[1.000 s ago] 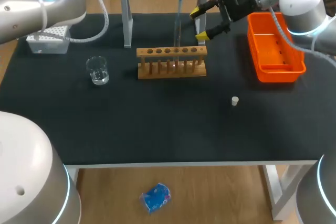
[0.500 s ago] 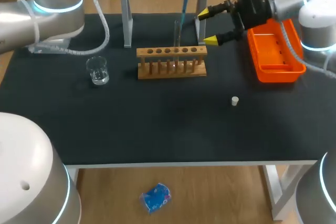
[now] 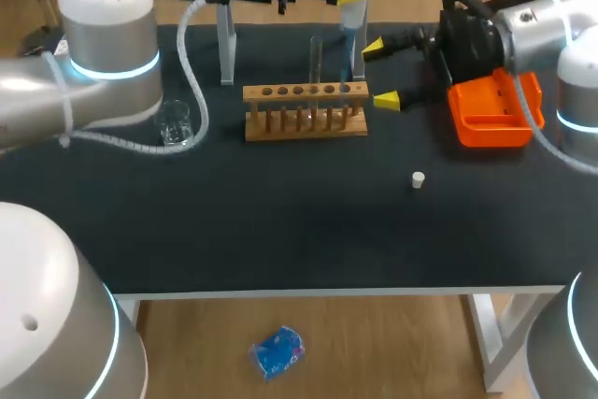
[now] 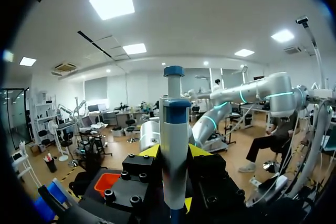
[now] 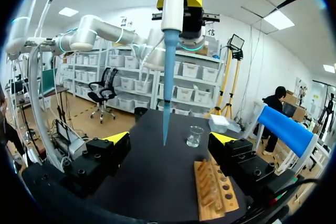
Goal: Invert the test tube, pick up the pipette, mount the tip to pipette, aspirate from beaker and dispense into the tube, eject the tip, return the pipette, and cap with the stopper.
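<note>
Yellow fingertips of the left pincer [image 4: 174,153] now pinch the pipette [image 5: 167,66] at the top middle of the frame; a second ago that arm already had hold of it. The right pincer [image 3: 380,72], spread wide and holding nothing, has drawn back rightward from the test tube [image 3: 315,55], which stands upright in the wooden rack [image 3: 306,111]. I'd judge the tube step finished and the pipette pick-up already done.
</note>
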Motion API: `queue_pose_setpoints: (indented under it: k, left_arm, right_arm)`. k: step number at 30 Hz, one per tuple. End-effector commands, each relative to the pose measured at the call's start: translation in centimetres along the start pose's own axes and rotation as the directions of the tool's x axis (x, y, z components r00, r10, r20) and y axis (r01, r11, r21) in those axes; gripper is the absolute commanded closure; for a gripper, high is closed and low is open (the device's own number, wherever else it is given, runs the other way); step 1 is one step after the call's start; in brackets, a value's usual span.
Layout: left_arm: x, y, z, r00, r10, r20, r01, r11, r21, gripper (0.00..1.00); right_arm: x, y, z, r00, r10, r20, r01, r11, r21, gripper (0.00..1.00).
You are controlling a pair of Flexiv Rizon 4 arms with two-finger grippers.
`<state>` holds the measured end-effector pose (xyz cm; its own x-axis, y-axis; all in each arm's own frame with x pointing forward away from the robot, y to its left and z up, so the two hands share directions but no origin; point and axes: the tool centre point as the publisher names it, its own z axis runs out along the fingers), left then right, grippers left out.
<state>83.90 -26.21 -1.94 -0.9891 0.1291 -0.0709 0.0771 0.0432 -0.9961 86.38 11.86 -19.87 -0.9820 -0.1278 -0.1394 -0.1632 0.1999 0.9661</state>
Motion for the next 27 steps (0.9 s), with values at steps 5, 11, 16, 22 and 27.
queue_pose_setpoints:
  k: [5,11,16,22,27]
  left_arm:
    - [2.0,1.4,-0.4,0.998,-0.02,0.063,0.018,1.0,0.021,1.0]
    - [2.0,1.4,-0.4,0.998,-0.02,0.063,0.018,1.0,0.021,1.0]
    - [2.0,1.4,-0.4,0.998,-0.02,0.063,0.018,1.0,0.021,1.0]
    - [2.0,1.4,-0.4,0.998,-0.02,0.063,0.018,1.0,0.021,1.0]
    - [2.2,3.2,-0.2,0.997,-0.042,0.064,0.04,0.999,0.026,1.0]
  right_arm:
    - [2.9,-0.1,-0.5,0.998,-0.012,0.065,0.013,1.0,-0.014,0.0]
    - [2.9,-0.1,-0.5,0.998,-0.012,0.065,0.013,1.0,-0.014,0.0]
    - [2.9,-0.1,-0.5,0.998,-0.012,0.065,0.013,1.0,-0.014,0.0]
    - [2.9,-0.1,-0.5,0.998,-0.012,0.065,0.013,1.0,-0.014,0.0]
    - [2.8,-0.7,-0.9,0.997,0.055,0.049,-0.051,0.995,-0.088,0.0]
